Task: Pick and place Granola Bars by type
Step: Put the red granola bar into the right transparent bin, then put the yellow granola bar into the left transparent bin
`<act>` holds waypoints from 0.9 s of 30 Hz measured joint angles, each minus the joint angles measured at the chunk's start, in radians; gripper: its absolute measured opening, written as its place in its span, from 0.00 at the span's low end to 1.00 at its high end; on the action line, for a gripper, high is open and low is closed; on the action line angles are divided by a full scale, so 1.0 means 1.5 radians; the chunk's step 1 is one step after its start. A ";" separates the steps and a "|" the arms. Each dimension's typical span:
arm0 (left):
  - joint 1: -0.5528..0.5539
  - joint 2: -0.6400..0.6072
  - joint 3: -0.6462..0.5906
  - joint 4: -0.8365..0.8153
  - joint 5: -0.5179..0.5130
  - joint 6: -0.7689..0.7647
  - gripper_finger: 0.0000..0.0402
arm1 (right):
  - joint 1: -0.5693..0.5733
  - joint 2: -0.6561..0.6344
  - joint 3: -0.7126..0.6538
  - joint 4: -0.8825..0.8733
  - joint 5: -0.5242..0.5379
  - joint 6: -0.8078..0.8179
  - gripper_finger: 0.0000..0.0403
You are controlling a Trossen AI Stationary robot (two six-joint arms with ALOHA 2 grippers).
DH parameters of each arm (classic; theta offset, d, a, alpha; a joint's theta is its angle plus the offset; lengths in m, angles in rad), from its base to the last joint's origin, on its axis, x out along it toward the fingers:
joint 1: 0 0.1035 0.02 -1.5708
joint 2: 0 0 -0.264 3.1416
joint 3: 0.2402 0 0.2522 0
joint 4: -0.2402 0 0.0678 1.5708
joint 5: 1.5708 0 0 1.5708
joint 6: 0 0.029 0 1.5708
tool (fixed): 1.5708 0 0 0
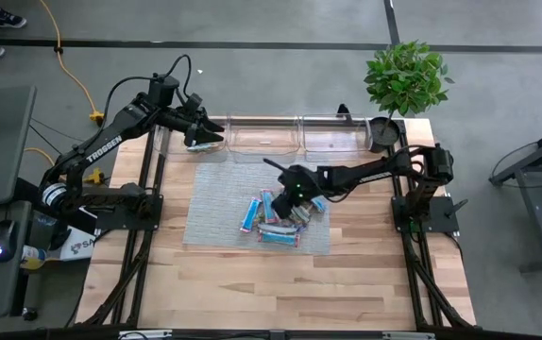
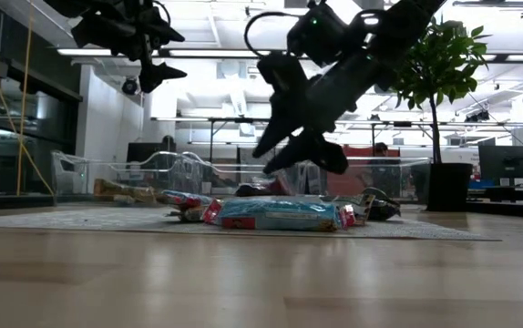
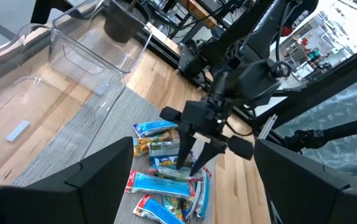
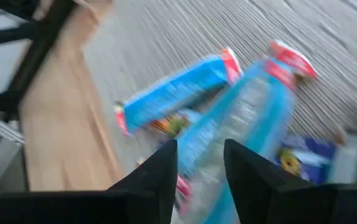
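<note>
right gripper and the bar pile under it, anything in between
Nothing: the right gripper has closed on a granola bar at the pile. The left wrist view shows its fingers at the bars.

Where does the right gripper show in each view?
High: right gripper over the granola bar pile on the grey mat.
Low: upper centre, jaws nearly closed, above the pile.
Left wrist: centre.
Right wrist: bottom edge.
Shared landmark: the pile.

The right gripper [image 1: 285, 194] is closed on a bar at the pile [image 1: 273, 215], blocking approach from above; clear bins [image 1: 263, 135] wall the far edge, bare wood lies near.
</note>
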 joint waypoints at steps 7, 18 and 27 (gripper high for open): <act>0.000 0.000 0.000 0.000 0.000 0.000 0.82 | 0.000 0.000 0.000 0.007 -0.001 -0.002 0.29; 0.000 0.000 0.000 0.000 0.000 0.000 0.82 | 0.020 0.000 0.000 0.057 -0.139 -0.156 0.29; 0.000 0.000 0.000 -0.001 0.000 0.000 0.82 | 0.053 0.000 0.029 0.041 -0.076 -0.431 0.29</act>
